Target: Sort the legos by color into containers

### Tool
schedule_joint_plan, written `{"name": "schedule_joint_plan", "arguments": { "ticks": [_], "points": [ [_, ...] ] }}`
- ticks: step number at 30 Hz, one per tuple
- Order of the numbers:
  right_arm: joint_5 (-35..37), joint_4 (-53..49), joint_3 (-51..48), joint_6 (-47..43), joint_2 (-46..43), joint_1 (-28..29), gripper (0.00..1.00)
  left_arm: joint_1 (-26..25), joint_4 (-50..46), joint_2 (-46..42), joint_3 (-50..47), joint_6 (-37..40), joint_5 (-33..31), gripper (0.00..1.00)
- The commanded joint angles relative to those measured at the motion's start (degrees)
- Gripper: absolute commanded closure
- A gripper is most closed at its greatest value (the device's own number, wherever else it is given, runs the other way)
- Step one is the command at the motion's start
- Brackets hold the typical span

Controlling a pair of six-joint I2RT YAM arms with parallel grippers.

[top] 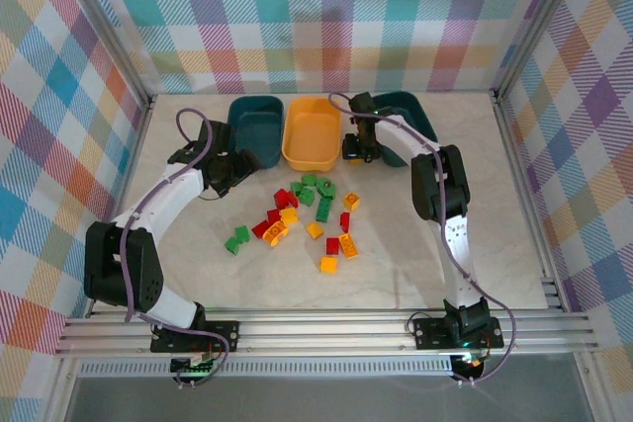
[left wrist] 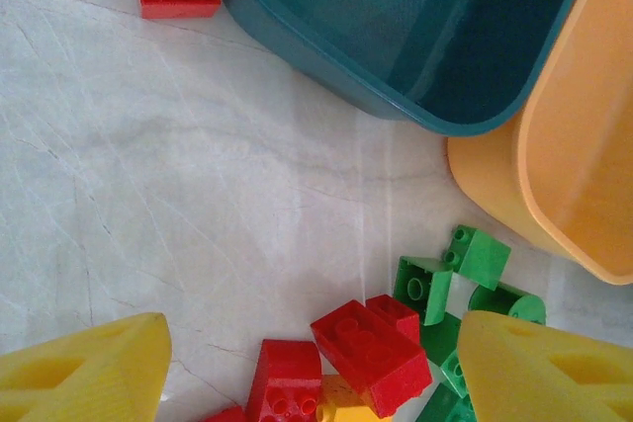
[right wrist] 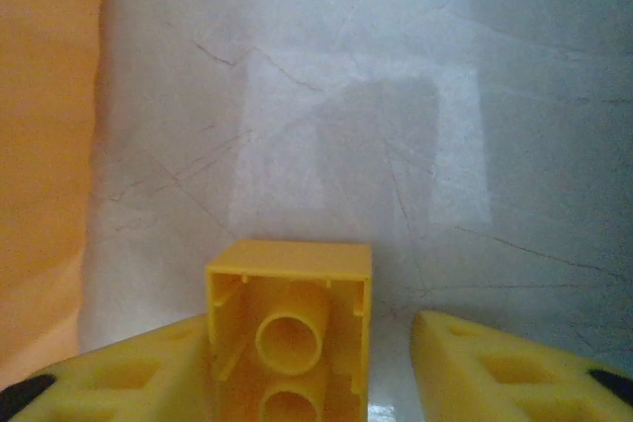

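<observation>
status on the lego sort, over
left gripper open, empty, by the pile. right gripper open around yellow brick, beside orange bin. nothing in the way.

Teal bins point(top: 255, 124): two | yellow bin point(top: 312, 133): one | red bricks point(top: 287, 198): about six | green bricks point(top: 324, 210): about seven | yellow bricks point(top: 328, 265): about seven

No legible text, label, brand, number or sign. Legos point(top: 297, 212): stud tops too small to read. Containers point(top: 311, 133): plain walls. Counter point(top: 198, 274): marble veining only. Plaid walls point(top: 326, 17): pattern only.
</observation>
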Motion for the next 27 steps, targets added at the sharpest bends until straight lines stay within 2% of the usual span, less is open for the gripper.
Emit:
{"name": "schedule_joint_plan", "arguments": {
  "ticks": [1, 4, 6, 9, 12, 16, 21, 24, 26, 27],
  "points": [
    [1.53, -1.42, 1.4, -1.36, 0.94, 0.64, 0.59, 0.12, -0.11, -1.68, -0.15, 0.8, 0.21, 0.23],
    [1.32, 1.07, -0.95, -1.53, -1.66, 1.14, 0.75, 0.12, -0.11, -1.55, 0.34, 0.84, -0.25, 0.23],
    [0.78, 2.9, -3.03, -1.25, -4.53, 1.47, 0.79, 0.12, -0.31, -1.18, 1.16, 0.86, -0.58, 0.23],
    [-1.39, 5.92, -6.83, -0.18, -10.68, 1.53, 0.81, 0.3, -0.49, -0.09, 3.18, 1.23, -1.3, 0.23],
    [1.39, 7.16, -8.2, -0.7, -15.47, 0.9, 0.81, 1.09, -0.93, 1.92, 6.92, 1.74, -2.6, 0.23],
    [1.08, 4.76, -5.51, -0.78, -14.79, -4.17, 0.81, 3.23, -1.58, 6.77, 12.98, 2.55, -2.73, 0.23],
    [-1.08, -2.31, 2.9, -3.34, -7.85, -8.32, 0.76, 7.19, -4.36, 15.89, 23.15, 5.4, -3.6, 0.22],
    [-2.58, -2.98, 4.56, -3.28, -6.44, -10.25, 0.74, 9.71, -10.18, 23.94, 32.6, 9.05, -2.73, 0.23],
    [-3.84, -4.41, 6.35, -3.71, -5.5, -11.36, 0.63, 11.08, -14.0, 28.69, 39.24, 12.03, 1.95, 0.24],
    [-3.5, -5.09, 7.02, -4.03, -5.51, -11.72, 0.48, 11.06, -15.7, 30.67, 42.16, 14.54, 1.84, 0.24]
  ]
}}
